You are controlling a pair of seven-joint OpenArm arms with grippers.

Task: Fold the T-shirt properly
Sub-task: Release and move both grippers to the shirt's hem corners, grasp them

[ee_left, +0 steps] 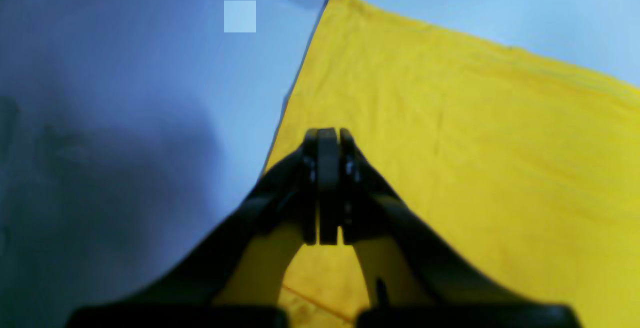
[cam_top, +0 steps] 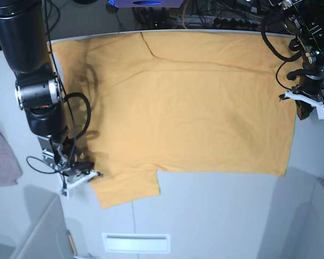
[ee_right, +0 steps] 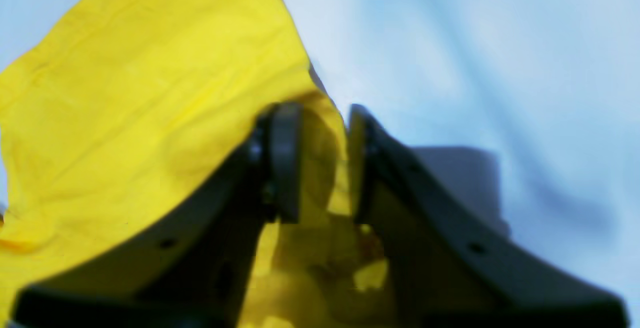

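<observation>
Grey table (cam_top: 216, 210) carries the T-shirt (cam_top: 189, 108), spread flat. My right gripper (ee_right: 322, 161) is closing on the T-shirt's right edge; my left gripper (ee_left: 327, 188) is pinched closed over the T-shirt's side edge, empty.

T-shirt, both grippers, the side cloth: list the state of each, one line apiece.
T-shirt: spread flat on the table, unfolded, one sleeve toward the near edge.
Left gripper: shut, empty, over the shirt near its edge.
Right gripper: closing on the T-shirt, fabric bunched between its pads.
Mauve cloth: loose on the table, apart from the shirt.
</observation>
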